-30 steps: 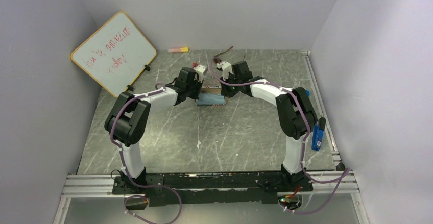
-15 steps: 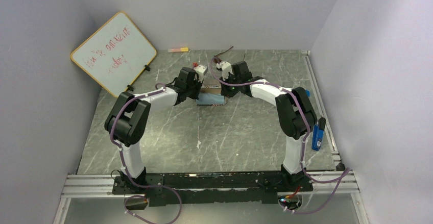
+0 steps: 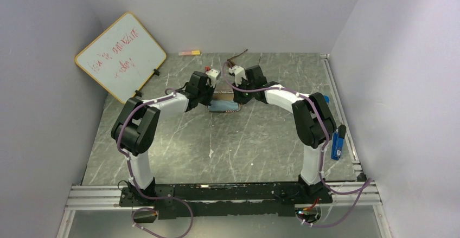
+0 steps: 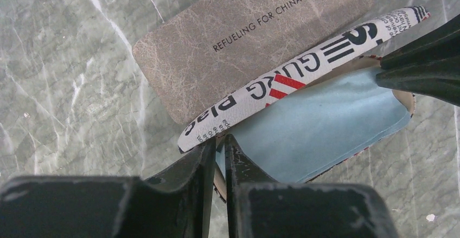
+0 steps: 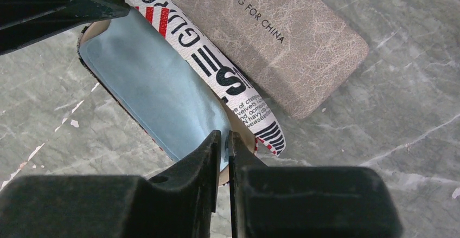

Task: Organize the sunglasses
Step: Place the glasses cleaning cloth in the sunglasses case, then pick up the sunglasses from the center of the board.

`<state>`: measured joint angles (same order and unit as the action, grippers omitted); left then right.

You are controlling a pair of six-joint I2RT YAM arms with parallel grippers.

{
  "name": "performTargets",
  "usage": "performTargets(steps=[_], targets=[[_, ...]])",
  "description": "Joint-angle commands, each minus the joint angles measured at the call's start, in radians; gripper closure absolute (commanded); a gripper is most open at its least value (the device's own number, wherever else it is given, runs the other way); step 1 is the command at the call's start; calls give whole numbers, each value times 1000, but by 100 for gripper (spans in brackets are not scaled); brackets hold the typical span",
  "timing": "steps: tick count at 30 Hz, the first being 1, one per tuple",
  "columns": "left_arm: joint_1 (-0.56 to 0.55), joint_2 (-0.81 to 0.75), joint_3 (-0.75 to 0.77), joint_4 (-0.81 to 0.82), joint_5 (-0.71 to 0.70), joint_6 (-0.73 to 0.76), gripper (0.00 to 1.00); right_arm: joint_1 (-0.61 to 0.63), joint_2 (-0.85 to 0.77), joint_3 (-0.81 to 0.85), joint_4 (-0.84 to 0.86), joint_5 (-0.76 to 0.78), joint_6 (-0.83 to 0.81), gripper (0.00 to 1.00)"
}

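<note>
a brown rectangular case (image 4: 249, 37) printed "refueling for china" lies flat on the grey marbled surface (image 3: 260, 140). touching its long side, a white pouch (image 4: 304, 70) with black and red lettering gapes open, its pale blue lining (image 4: 320, 129) showing. a whiteboard (image 3: 120, 57) with red scribbles leans at back left. a blue object (image 3: 337, 145) sits near the right rail.

Mounted high behind the arm bases, the top camera looks down and forward over the whole table (image 3: 244, 140), so the brown case (image 3: 223, 93) shows small and far off. The left wrist camera hangs close over the case's left side and peers down past the left gripper (image 4: 218, 140). The right wrist camera does likewise from the case's right side, past the right gripper (image 5: 224, 136). Both wrist views share the case and the printed pouch (image 4: 304, 67) beside it, seen from opposite ends.
</note>
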<state>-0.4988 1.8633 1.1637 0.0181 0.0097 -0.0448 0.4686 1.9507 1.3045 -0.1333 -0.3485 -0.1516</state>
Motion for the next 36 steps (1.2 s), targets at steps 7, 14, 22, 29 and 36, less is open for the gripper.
performTargets(steps=[7, 14, 22, 29, 36], targets=[[3, -69, 2, 4, -8, 8, 80, 8, -28, 22, 9, 20, -8, 77], [3, -106, -11, -5, -8, 9, 80, 10, -63, 14, 0, 74, -23, 69], [4, -170, -35, -29, -8, 17, 78, 11, -151, 1, -25, 87, -59, 63], [5, -254, -68, -76, -8, 31, 61, 11, -217, 43, -102, 29, -90, 50], [15, -343, -79, -118, -57, 71, 5, -2, -173, 182, -129, 177, -95, 39]])
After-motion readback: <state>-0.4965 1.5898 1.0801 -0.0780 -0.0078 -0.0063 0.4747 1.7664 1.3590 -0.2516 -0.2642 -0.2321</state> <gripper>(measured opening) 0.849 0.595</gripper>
